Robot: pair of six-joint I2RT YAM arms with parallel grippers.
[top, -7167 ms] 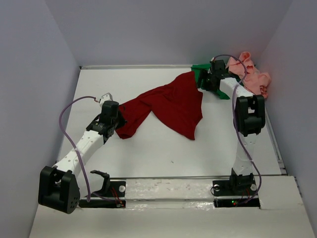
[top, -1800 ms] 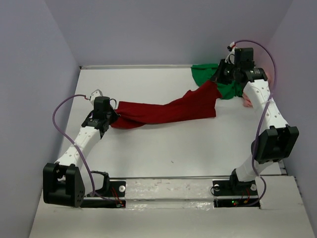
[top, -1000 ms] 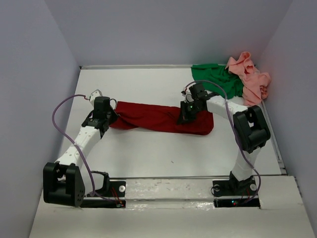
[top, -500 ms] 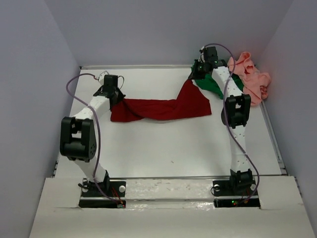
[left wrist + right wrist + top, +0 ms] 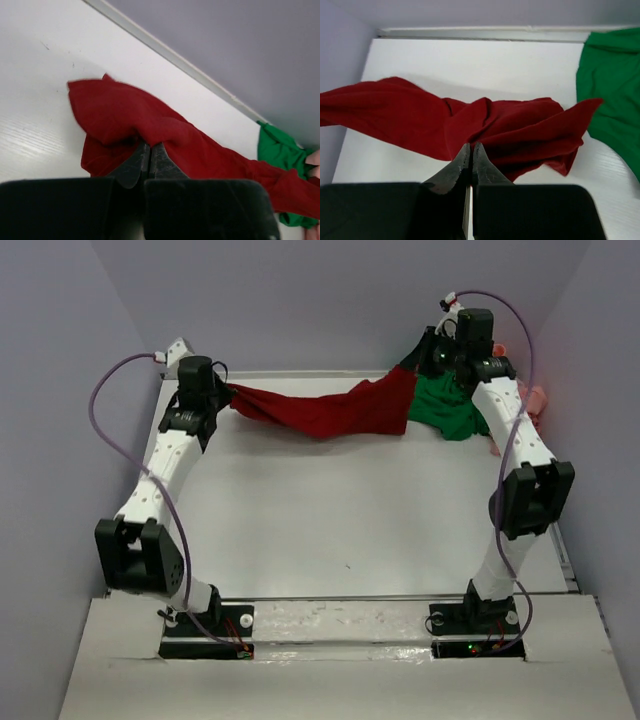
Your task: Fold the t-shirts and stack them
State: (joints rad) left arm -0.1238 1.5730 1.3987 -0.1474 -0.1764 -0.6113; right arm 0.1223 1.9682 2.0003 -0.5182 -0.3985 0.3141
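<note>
The dark red t-shirt (image 5: pixel 330 410) hangs stretched in the air between both arms near the back wall. My left gripper (image 5: pixel 226 393) is shut on its left end, and my right gripper (image 5: pixel 412 368) is shut on its right end. In the left wrist view the red cloth (image 5: pixel 150 130) bunches over the closed left gripper (image 5: pixel 150 146). In the right wrist view it (image 5: pixel 485 125) spreads from the closed right gripper (image 5: pixel 471 146). The green t-shirt (image 5: pixel 445 408) lies crumpled at the back right, also seen as green t-shirt (image 5: pixel 612 80). A sliver of the salmon pink t-shirt (image 5: pixel 535 400) shows behind the right arm.
The white table (image 5: pixel 330 510) is walled by lilac panels on the left, back and right. Both arm bases sit on the near rail (image 5: pixel 340 625). A purple cable (image 5: pixel 110 390) loops off the left arm.
Both grippers have risen and moved toward the back wall with the red t-shirt, lifting it off the table. The right arm now covers most of the pink t-shirt.
</note>
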